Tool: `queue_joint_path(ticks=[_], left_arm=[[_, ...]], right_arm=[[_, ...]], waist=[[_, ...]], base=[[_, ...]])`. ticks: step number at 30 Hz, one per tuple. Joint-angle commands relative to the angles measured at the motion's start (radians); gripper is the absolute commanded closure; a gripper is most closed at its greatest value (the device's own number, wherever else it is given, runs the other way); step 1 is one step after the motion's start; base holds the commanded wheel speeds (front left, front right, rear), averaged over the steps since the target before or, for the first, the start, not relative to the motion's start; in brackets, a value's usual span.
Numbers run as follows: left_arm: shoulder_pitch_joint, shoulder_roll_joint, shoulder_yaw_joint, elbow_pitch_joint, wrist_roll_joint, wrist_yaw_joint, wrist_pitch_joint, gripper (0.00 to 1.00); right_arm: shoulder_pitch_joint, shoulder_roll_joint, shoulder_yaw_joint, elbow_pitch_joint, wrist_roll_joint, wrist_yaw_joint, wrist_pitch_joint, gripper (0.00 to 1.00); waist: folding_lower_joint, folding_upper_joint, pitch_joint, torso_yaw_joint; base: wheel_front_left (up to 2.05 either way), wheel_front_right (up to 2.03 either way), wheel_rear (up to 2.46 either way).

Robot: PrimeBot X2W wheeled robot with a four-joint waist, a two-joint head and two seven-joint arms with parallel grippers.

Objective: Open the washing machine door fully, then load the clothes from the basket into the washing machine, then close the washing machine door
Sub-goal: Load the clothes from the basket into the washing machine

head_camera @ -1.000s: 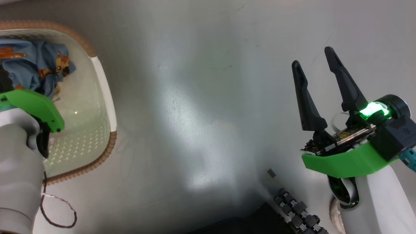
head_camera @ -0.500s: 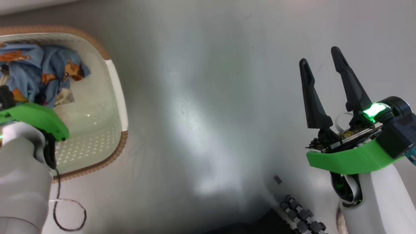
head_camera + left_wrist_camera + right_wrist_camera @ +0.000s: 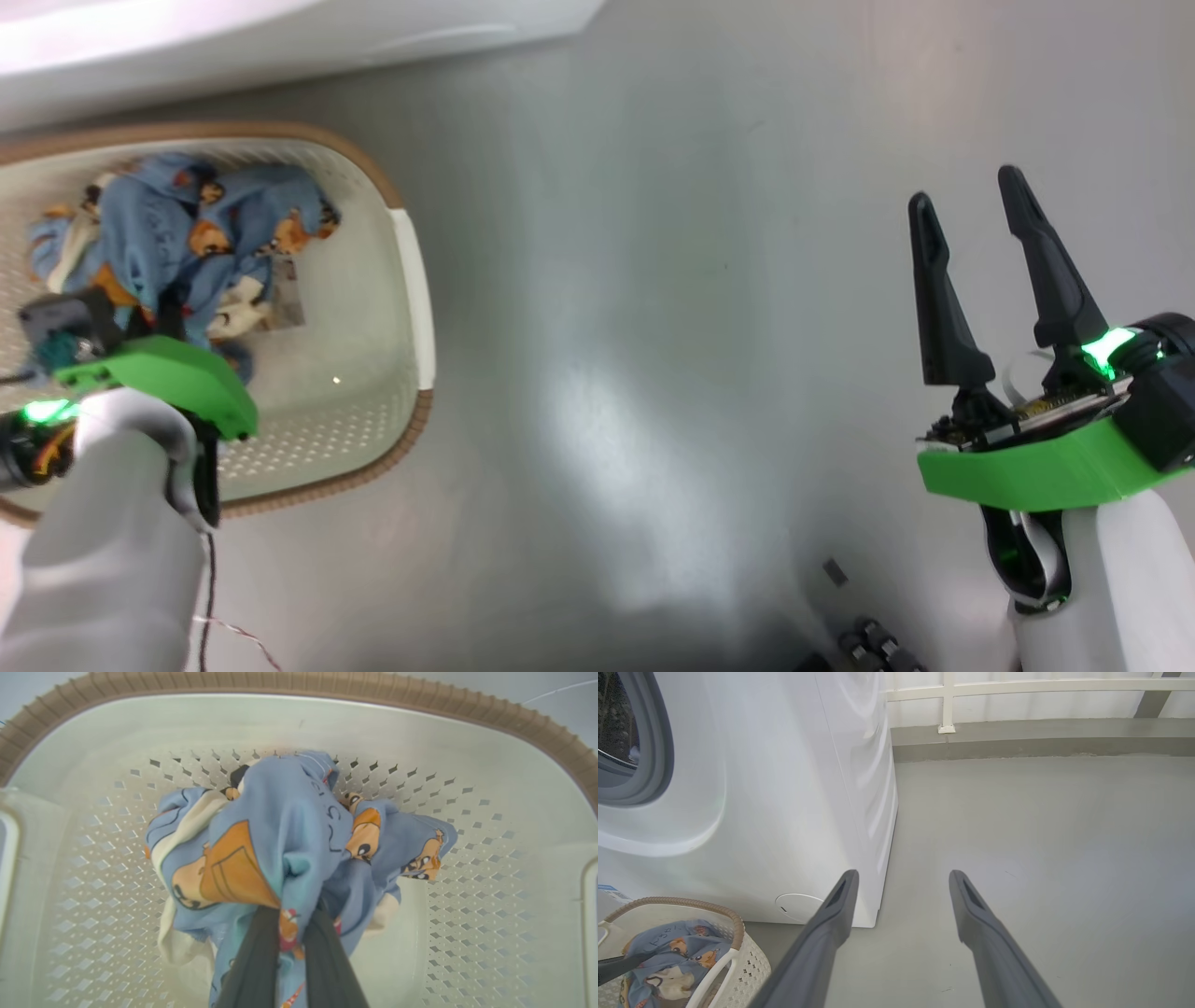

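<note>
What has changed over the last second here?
Mainly the head camera moved: the whole view slid, bringing the white edge of the washing machine in at the top. Nothing was grabbed or released. The left gripper stays shut on the clothes in the basket; the right gripper stays open above the floor.

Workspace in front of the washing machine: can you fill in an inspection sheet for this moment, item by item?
Surface: grey floor, glossy, patchy glare.
Job's things: basket on the floor in front of the washing machine; clothes bunched inside it; grey gasket exposed.
Clutter: one small dark scrap on the floor.
Hands: left hand shut on the clothes, inside the basket; right hand open, empty, over bare floor.
Cables: thin dark wire trailing by the left forearm.
Surroundings: white railing beyond the machine.
</note>
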Motion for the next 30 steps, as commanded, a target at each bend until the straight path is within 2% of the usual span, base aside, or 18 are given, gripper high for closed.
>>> queue_joint_path(ticks=[1, 6, 12, 30], left_arm=[[0.050, 0.033, 0.024, -0.027, 0.011, 0.014, -0.012, 1.00], [0.151, 0.018, 0.043, -0.171, 0.071, 0.048, -0.012, 1.00], [0.253, -0.004, 0.068, -0.302, 0.122, 0.064, -0.012, 1.00], [0.541, -0.029, 0.141, -0.707, 0.218, 0.046, -0.012, 1.00]], right_arm=[[0.047, -0.006, 0.014, -0.020, -0.010, 0.006, -0.005, 0.00], [0.080, -0.012, -0.004, -0.019, -0.020, 0.006, -0.005, 0.00], [0.116, -0.017, -0.018, -0.017, -0.031, 0.006, -0.005, 0.00], [0.259, 0.004, -0.046, 0.006, -0.053, 0.006, -0.005, 0.00]], waist=[[0.0000, 0.0000, -0.045, 0.029], [0.0000, 0.0000, -0.109, 0.055], [0.0000, 0.0000, -0.189, 0.079], [0.0000, 0.0000, -0.470, 0.148]], base=[[0.00, 0.00, 0.00], [0.00, 0.00, 0.00], [0.00, 0.00, 0.00], [0.00, 0.00, 0.00]])
